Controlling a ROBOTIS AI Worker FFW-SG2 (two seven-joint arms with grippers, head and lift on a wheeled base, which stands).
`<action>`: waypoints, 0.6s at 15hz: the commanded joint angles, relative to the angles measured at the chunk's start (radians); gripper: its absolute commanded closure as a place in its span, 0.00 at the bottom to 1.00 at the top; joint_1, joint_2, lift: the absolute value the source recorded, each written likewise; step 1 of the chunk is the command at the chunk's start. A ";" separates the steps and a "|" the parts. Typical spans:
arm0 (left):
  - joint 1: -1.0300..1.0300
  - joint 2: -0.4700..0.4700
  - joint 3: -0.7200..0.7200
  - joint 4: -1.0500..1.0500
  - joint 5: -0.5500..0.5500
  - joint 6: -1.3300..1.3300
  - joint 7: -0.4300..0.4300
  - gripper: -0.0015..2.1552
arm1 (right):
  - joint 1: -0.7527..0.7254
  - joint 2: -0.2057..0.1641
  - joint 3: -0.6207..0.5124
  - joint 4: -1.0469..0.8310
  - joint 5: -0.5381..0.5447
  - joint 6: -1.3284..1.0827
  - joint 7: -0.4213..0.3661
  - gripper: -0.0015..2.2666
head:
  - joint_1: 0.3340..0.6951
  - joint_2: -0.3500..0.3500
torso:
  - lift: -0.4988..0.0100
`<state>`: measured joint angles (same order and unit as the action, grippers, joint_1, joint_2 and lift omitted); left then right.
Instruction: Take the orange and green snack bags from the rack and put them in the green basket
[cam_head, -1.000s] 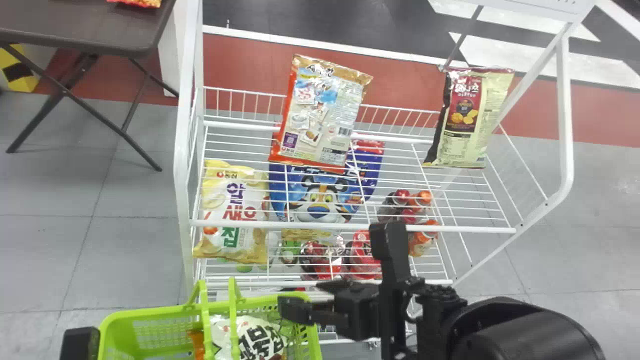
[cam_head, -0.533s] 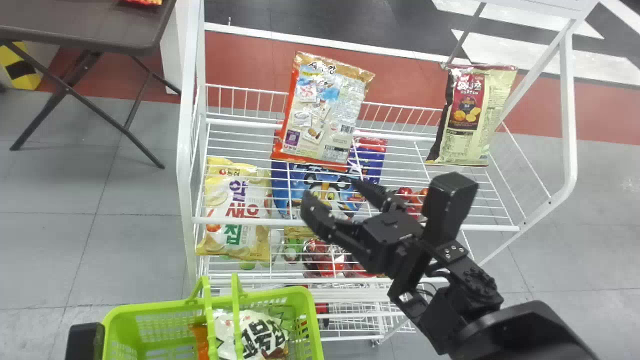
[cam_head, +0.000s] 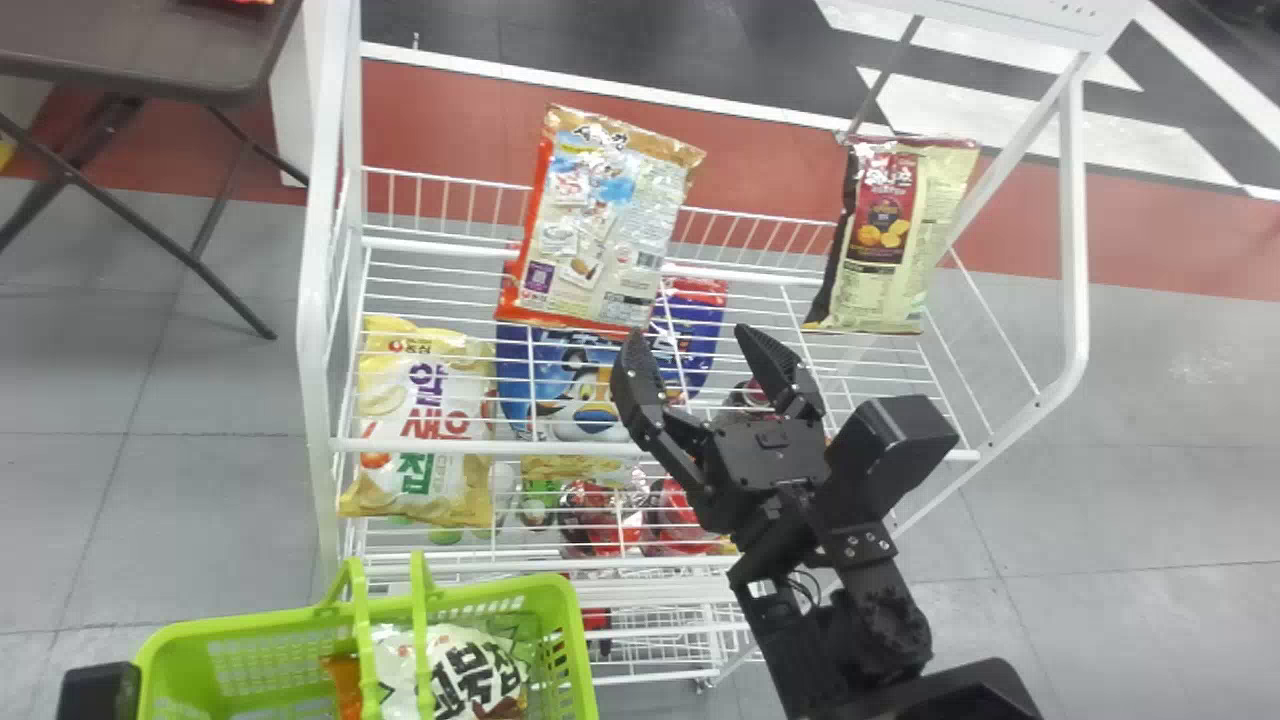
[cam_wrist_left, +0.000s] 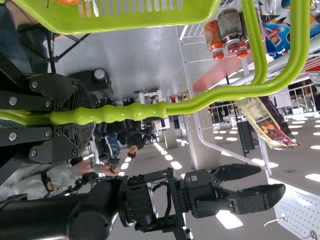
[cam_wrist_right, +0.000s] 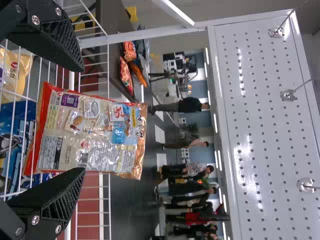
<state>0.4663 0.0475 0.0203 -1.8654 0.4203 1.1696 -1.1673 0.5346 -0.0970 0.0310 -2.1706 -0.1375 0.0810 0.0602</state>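
Orange bag (cam_head: 600, 222), probably soft and light: we'd pinch its middle, eleven o'clock from our wide-open, empty right claw (cam_head: 687, 338).

Dark table (cam_head: 130, 45); yellow bag (cam_head: 415, 440) beside blue bag (cam_head: 545, 375)

Black angular arm segments carry a loose black cable, silver screws and black jaws with ridged pads (cam_wrist_right: 47, 42).

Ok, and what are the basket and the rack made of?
The green basket looks like moulded plastic: its walls are slotted and its handle is smooth and glossy. The rack is probably metal, painted or coated white, judging by its thin wires and thicker tubes.
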 joint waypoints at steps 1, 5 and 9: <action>0.000 0.002 0.000 0.000 0.000 -0.004 -0.002 1.00 | 0.005 -0.001 -0.022 0.023 -0.004 -0.066 0.029 0.05 | 1.00 0.01 | 0.98; 0.000 0.000 -0.003 0.002 0.000 -0.007 0.000 1.00 | 0.013 -0.007 -0.025 0.021 -0.002 -0.103 0.046 0.05 | 1.00 0.00 | 0.98; 0.002 0.000 -0.003 0.000 0.002 -0.007 0.000 1.00 | 0.013 -0.009 -0.025 0.021 -0.002 -0.100 0.053 0.05 | 1.00 0.00 | 0.98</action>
<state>0.4666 0.0475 0.0169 -1.8649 0.4204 1.1621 -1.1679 0.5475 -0.1057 0.0061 -2.1490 -0.1396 -0.0192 0.1133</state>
